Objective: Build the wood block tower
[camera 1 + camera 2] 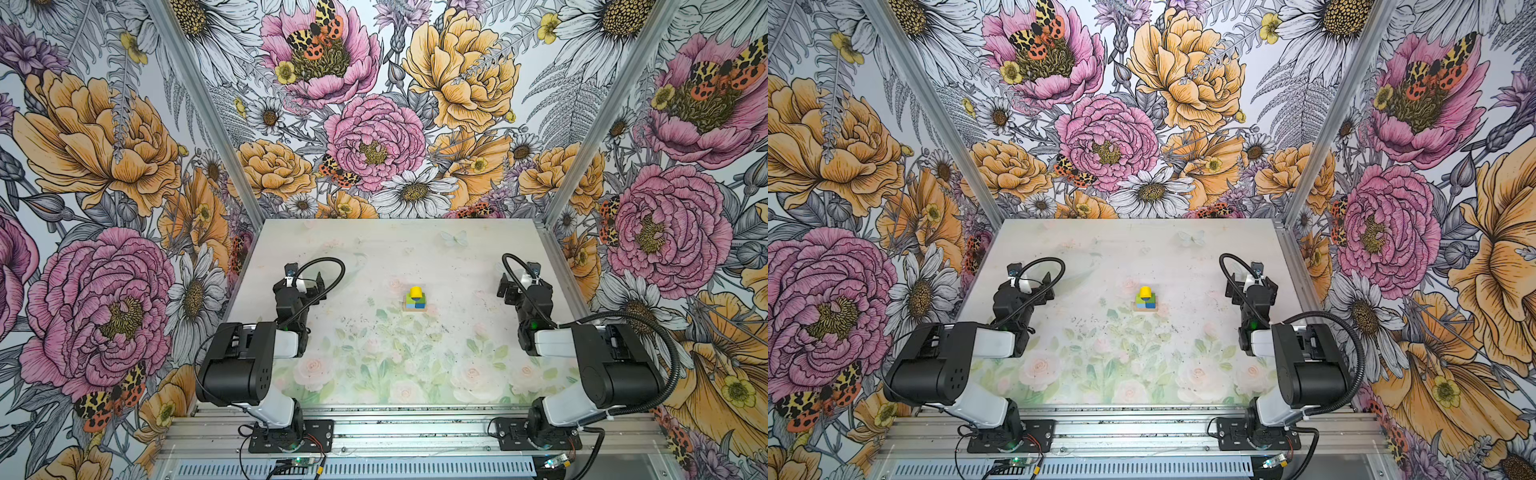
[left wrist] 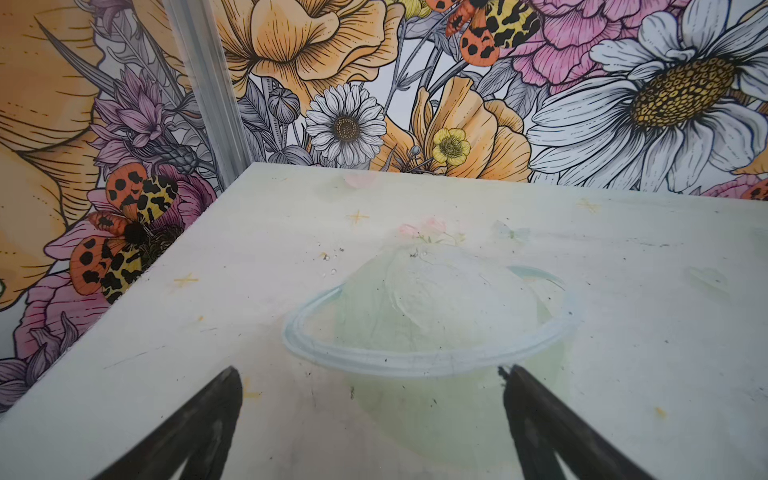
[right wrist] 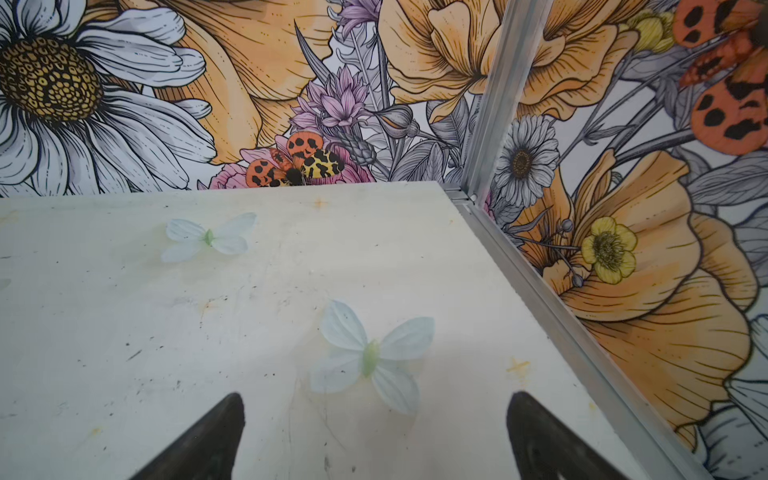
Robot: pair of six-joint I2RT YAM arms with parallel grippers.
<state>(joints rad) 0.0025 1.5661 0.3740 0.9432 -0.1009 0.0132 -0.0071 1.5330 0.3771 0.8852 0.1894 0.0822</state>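
Observation:
The wood block tower (image 1: 415, 299) (image 1: 1146, 301) stands by itself at the middle of the table in both top views. It has a tan bar at the bottom, light and dark blue cubes on that, green blocks above, and a yellow half-round (image 1: 414, 291) on top. My left gripper (image 1: 305, 278) (image 2: 370, 370) hovers open over bare table well to the tower's left. Equally far to its right is my right gripper (image 1: 521, 283) (image 3: 376, 395), also open with nothing between its fingers. Neither wrist view shows the tower.
The table (image 1: 374, 253) carries a pale floral print with flat printed butterflies (image 3: 370, 353). Flower-patterned walls close it in at the back and both sides, with aluminium posts (image 1: 582, 137) in the corners. A metal rail (image 1: 415, 432) holding both arm bases runs along the front.

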